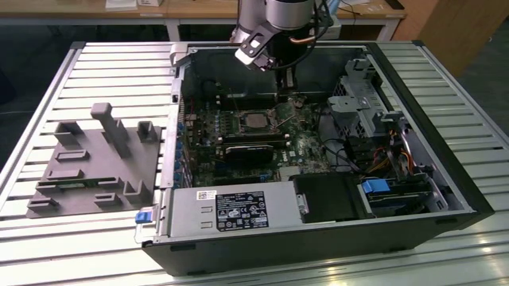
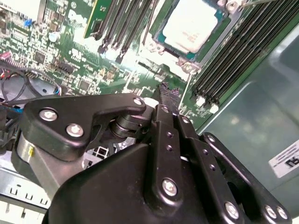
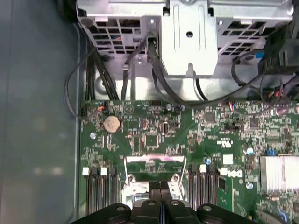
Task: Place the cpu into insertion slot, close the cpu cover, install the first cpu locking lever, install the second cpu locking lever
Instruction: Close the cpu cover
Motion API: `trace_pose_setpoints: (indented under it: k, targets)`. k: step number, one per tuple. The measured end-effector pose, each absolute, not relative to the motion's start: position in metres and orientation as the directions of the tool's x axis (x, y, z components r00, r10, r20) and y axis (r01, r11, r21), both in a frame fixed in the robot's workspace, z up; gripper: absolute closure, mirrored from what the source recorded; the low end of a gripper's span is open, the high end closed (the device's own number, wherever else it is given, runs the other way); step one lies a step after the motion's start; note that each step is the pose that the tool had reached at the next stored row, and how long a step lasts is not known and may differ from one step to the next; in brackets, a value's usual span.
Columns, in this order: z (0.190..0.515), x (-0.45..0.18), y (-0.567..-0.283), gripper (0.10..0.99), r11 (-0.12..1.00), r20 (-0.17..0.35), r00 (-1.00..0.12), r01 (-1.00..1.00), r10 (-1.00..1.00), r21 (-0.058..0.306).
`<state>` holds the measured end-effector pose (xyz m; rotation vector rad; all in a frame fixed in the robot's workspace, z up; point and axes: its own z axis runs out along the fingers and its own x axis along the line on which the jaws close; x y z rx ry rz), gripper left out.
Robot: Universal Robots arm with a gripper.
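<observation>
The cpu [image 2: 189,23] has a silvery top and sits in the insertion slot [image 1: 238,116] on the green board, between rows of dark memory slots. The cpu cover [image 3: 154,159], a thin silver frame, shows just past my fingertips; I cannot tell whether it lies flat. A thin metal locking lever [image 2: 186,91] runs from the slot's corner past my fingers. My gripper [image 2: 163,88] is shut with nothing seen between its black fingers. It hangs inside the case at the slot's edge [image 1: 291,95], tips close to the board [image 3: 161,186].
The open computer case lies on a slatted table. A grey power supply [image 1: 230,211] fills its near side and a drive cage [image 1: 358,104] with cables [image 3: 140,70] stands at the exterior view's right. A black ribbed block [image 1: 247,149] sits beside the slot. A grey fixture [image 1: 95,161] lies outside the case.
</observation>
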<state>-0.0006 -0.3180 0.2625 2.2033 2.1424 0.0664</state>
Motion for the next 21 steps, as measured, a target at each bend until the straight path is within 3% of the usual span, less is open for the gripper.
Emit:
trace_pose_setpoints:
  k: [21]
  targets:
    - [0.262,0.037,-0.318,0.984,-0.027,-0.016,0.029,0.997,0.999,0.073]
